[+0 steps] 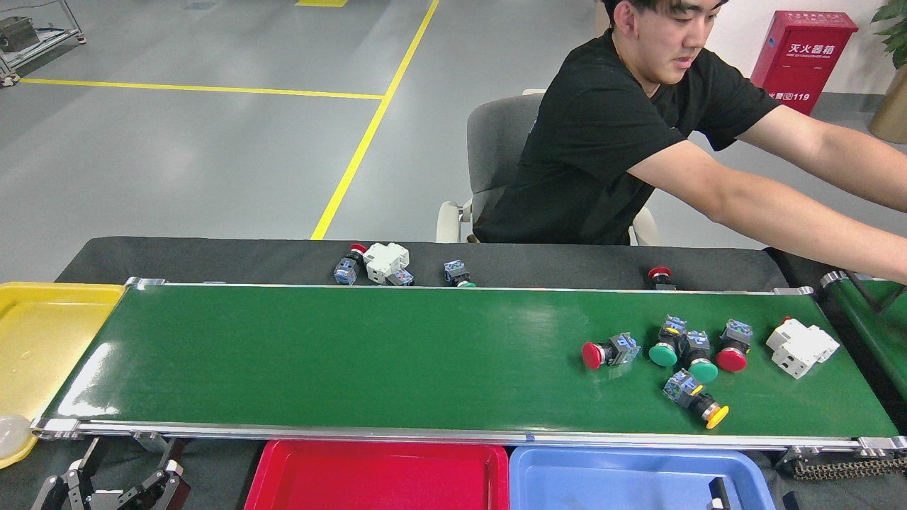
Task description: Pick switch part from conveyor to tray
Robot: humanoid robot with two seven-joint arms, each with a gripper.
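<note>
Several switch parts lie on the right stretch of the green conveyor (354,354). They are a red-capped one (608,352), two green-capped ones (666,345) (700,360), another red-capped one (733,348), a yellow-capped one (698,404) and a white block (801,346). Below the belt's near rail sit a red tray (283,482) and a blue tray (623,482). My left gripper (113,485) rests low at the bottom left, open and holding nothing. Only a dark sliver of my right gripper (716,494) shows at the bottom edge over the blue tray.
A yellow tray (42,340) lies at the belt's left end. A person sits behind the belt with an arm (779,212) stretched out to the right. More switch parts (382,263) lie on the black table behind the far rail. A second green belt (879,326) shows at the right.
</note>
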